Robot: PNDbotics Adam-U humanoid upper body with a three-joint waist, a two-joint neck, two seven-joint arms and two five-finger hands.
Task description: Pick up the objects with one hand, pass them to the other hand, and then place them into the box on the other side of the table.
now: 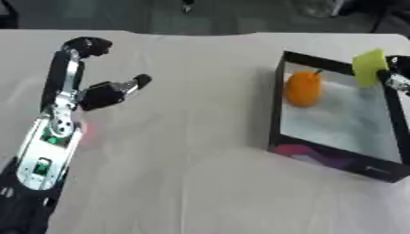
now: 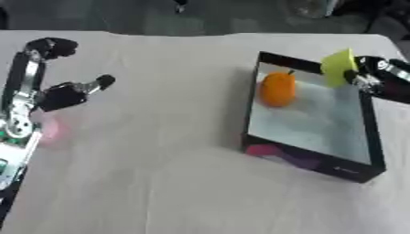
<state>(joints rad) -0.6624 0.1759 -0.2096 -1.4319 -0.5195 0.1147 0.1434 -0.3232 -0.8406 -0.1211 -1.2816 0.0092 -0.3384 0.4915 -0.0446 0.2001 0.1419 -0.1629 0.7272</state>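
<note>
Right eye view shows the right hand (image 2: pixel 370 77) at the far right corner of the black box (image 2: pixel 308 159), pinching a yellow-green block between its fingers. That object hangs upright over the box's far rim, its long axis running roughly top to bottom, partly above the pale box floor. An orange fruit-shaped item (image 2: pixel 277 89) already lies inside near the far left corner, just beside the left wall. Release, I judge, turns on one relation: the yellow-green piece sits over the rim rather than clearly over the floor, so the open floor lies nearer and leftward of it. On the far left, the left hand (image 1: pixel 94 89) hovers above the bare surface (image 1: pixel 192 183), fingers relaxed and spread, grasping nothing, well apart from the box.
</note>
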